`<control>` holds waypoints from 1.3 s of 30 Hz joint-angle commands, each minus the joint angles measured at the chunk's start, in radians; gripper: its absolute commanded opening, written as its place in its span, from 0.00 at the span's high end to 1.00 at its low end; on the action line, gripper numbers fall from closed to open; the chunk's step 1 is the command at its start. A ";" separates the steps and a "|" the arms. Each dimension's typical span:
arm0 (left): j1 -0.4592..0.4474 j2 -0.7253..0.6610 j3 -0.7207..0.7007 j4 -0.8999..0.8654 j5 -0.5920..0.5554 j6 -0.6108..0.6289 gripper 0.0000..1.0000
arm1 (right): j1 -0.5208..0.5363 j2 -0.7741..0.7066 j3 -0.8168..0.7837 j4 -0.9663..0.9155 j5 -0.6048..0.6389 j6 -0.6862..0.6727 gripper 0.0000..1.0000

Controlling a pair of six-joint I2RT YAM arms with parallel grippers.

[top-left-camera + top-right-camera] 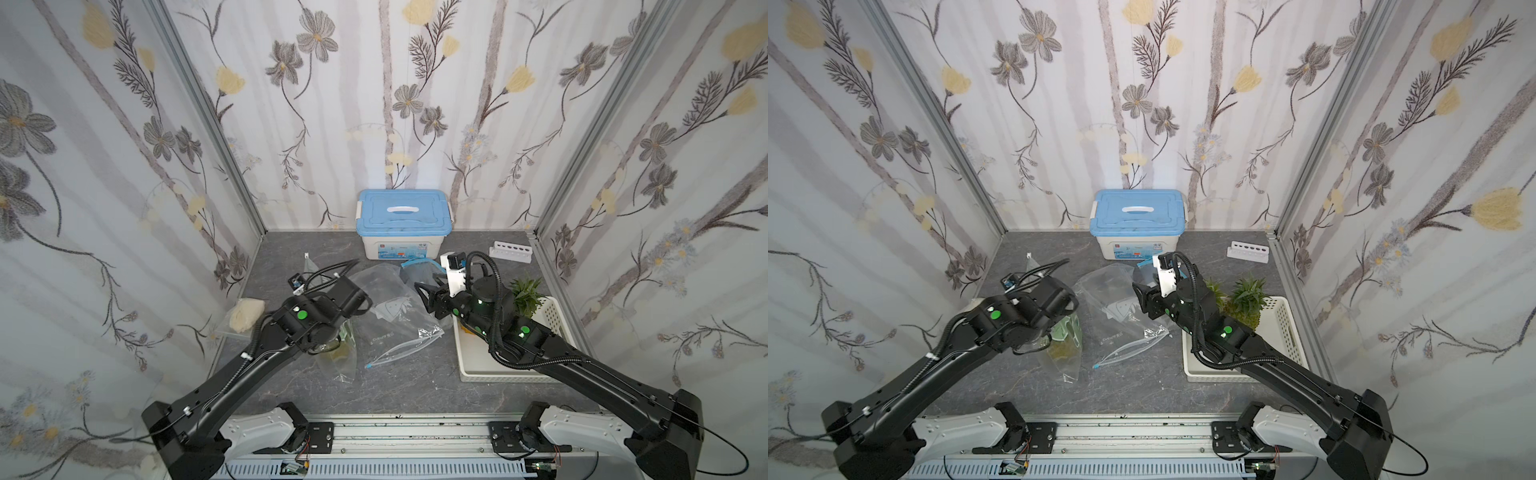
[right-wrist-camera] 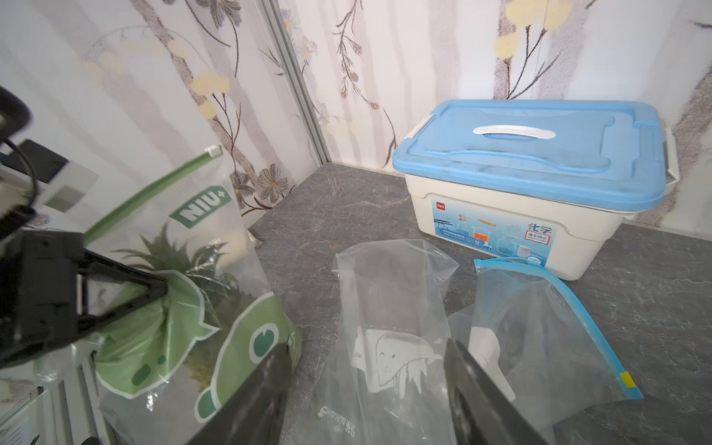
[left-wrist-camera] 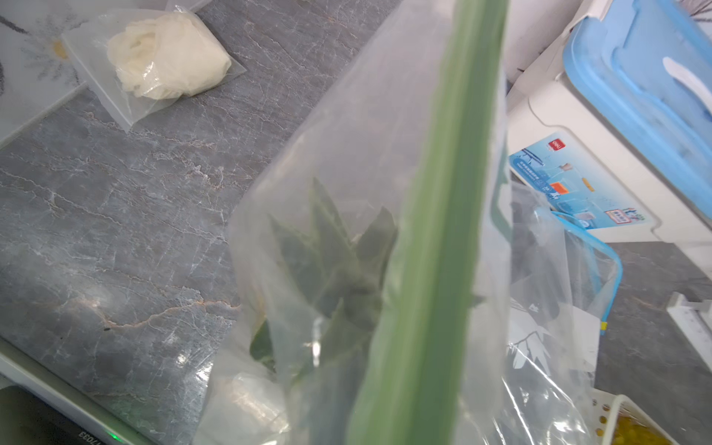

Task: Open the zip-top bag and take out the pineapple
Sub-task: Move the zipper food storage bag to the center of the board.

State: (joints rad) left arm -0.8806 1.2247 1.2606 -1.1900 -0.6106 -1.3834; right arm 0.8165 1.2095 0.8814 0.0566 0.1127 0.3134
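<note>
We saw the left gripper (image 2: 165, 287) clamped on the zip-top bag (image 2: 200, 215), pineapple (image 2: 171, 252) inside. The right gripper (image 2: 364, 352) had its jaws apart and empty, near the blue-lidded box (image 2: 539, 165).

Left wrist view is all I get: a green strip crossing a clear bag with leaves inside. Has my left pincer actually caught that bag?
Observer: Yes. In the right wrist view the left pincer is shut on the printed bag. It pinches the film below the green zip strip.
Operator: Where is the slider?
Observer: A white slider sits at the strip's far end, away from the left pincer.
Operator: And my right arm?
Observer: The right pincer is open and holds nothing. It hangs over another clear bag lying mid-table.
</note>
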 commanded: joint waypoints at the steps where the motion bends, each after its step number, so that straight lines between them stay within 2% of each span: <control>1: -0.101 0.119 0.071 -0.081 -0.274 -0.311 1.00 | -0.003 -0.062 -0.044 0.027 0.041 0.015 0.36; 6: -0.208 0.230 0.136 -0.171 -0.352 -0.522 1.00 | -0.004 -0.155 -0.103 0.004 0.058 0.030 0.36; 9: -0.225 0.248 0.136 -0.179 -0.355 -0.563 1.00 | -0.004 -0.192 -0.123 -0.008 0.066 0.033 0.35; 15: -0.239 0.294 0.117 -0.094 -0.337 -0.539 1.00 | -0.004 -0.236 -0.131 -0.042 0.085 0.032 0.35; 16: -0.239 0.305 0.131 -0.092 -0.341 -0.524 0.96 | -0.004 -0.244 -0.131 -0.047 0.092 0.031 0.35; 21: -0.239 0.352 0.186 -0.084 -0.361 -0.446 0.56 | -0.004 -0.274 -0.136 -0.059 0.105 0.028 0.34; 25: -0.239 0.366 0.245 -0.060 -0.371 -0.381 0.34 | -0.004 -0.272 -0.132 -0.069 0.110 0.023 0.34; 30: -0.239 0.338 0.277 -0.010 -0.380 -0.241 0.17 | -0.004 -0.251 -0.099 -0.103 0.093 0.017 0.33; 35: -0.245 0.255 0.236 0.132 -0.310 -0.062 0.11 | -0.002 -0.218 -0.039 -0.154 0.086 0.006 0.33; 39: -0.267 0.200 0.156 0.229 -0.250 -0.009 0.10 | 0.003 -0.180 0.026 -0.184 0.073 -0.012 0.32</control>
State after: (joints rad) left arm -1.1378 1.4452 1.4467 -1.0546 -0.8928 -1.4811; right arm 0.8158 1.0096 0.8738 -0.1097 0.2035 0.3176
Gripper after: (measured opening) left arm 0.902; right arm 0.677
